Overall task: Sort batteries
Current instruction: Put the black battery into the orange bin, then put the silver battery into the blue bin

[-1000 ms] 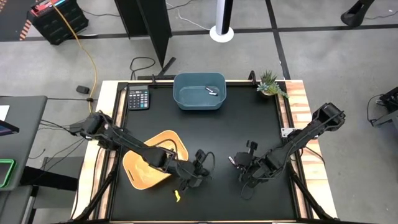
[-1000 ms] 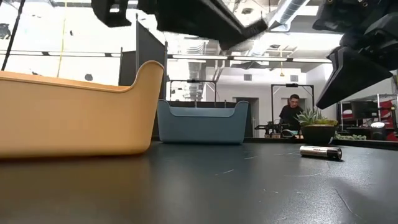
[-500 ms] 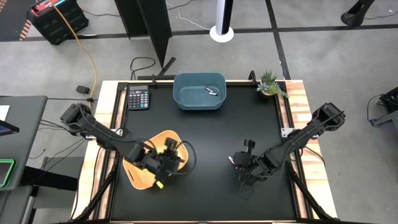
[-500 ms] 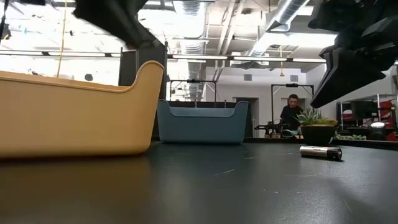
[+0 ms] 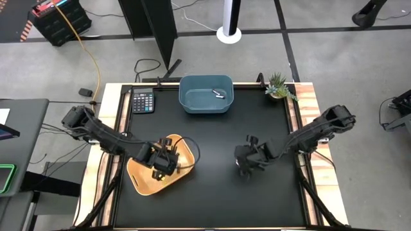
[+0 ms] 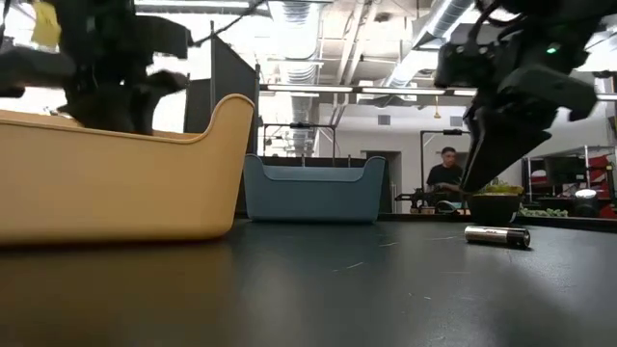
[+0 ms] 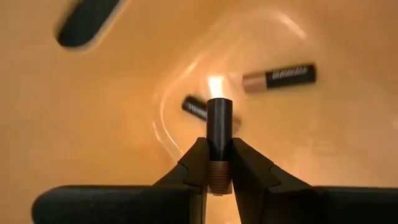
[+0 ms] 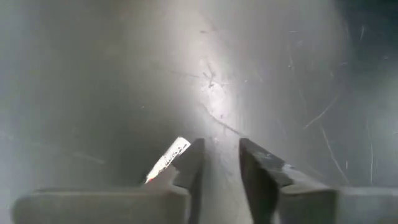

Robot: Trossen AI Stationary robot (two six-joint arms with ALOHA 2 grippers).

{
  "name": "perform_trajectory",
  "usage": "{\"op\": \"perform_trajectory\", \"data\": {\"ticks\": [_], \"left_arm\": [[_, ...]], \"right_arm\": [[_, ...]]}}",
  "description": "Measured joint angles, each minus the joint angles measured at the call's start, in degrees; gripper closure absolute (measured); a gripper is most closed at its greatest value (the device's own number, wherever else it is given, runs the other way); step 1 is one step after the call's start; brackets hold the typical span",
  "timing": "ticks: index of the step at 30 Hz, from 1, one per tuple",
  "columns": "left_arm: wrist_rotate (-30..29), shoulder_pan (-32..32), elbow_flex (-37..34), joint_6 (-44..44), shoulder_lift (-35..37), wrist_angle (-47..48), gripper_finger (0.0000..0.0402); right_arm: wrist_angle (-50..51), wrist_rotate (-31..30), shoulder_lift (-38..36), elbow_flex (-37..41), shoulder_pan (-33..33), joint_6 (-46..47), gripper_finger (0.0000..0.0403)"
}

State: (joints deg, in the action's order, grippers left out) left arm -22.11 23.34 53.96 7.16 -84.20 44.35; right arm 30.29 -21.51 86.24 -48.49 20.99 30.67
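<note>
My left gripper (image 5: 162, 168) hangs over the orange tray (image 5: 138, 178) and is shut on a dark battery with a copper end (image 7: 217, 134). Two more dark-and-copper batteries (image 7: 280, 77) (image 7: 196, 107) lie on the tray floor below it. In the low view its fingertips are hidden behind the tray wall (image 6: 125, 183). My right gripper (image 5: 246, 165) hovers, narrowly open, above the table right of centre. A whitish battery (image 8: 168, 159) lies on the table beside one finger, also seen as a battery (image 6: 497, 235) in the low view. The blue tray (image 5: 205, 95) holds a whitish battery (image 5: 219, 94). My left gripper pinches the dark battery at its copper end (image 7: 217, 169) between the two fingers (image 7: 194, 163). It comes from above, pointing down into the orange tray. The battery's dark end sticks out past the fingertips toward the tray floor, in line with the fingers.
A calculator (image 5: 142, 101) lies at the far left corner and a small potted plant (image 5: 279, 86) at the far right corner. The blue tray stands at the far edge. Bare black tabletop (image 5: 212, 141) lies between the trays and the two arms.
My left gripper has carried the battery from the table's near middle toward the left edge, to above the orange tray, staying shut on it. My right gripper has shifted a little toward the far-left and turned; the whitish battery on the table has stayed put.
</note>
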Motion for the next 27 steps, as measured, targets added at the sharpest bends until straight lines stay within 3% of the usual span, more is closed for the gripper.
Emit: {"op": "perform_trajectory", "data": {"ticks": [5,9,13,16,27], "left_arm": [[2.1,-2.8,-2.8,-0.2,0.0,-0.6,0.0361],[2.7,-4.3,-3.4,-0.3,0.0,-0.9,0.0301],[2.7,-4.5,-3.4,-0.5,0.0,-1.0,0.0242],[2.6,-4.8,-3.4,-0.7,0.0,-1.0,0.0223],[2.4,-5.1,-3.4,-0.8,0.4,-0.7,0.0223]], "right_arm": [[-0.4,3.1,0.0,0.0,-2.6,-1.2,0.0214],[-0.4,6.8,0.0,0.0,-3.1,0.0,0.0185],[-0.4,9.2,0.0,0.0,-2.5,2.8,0.0177],[-0.4,9.5,0.0,0.0,-1.6,4.8,0.0178],[-2.3,8.9,7.9,0.0,0.9,13.3,0.0181]]}}
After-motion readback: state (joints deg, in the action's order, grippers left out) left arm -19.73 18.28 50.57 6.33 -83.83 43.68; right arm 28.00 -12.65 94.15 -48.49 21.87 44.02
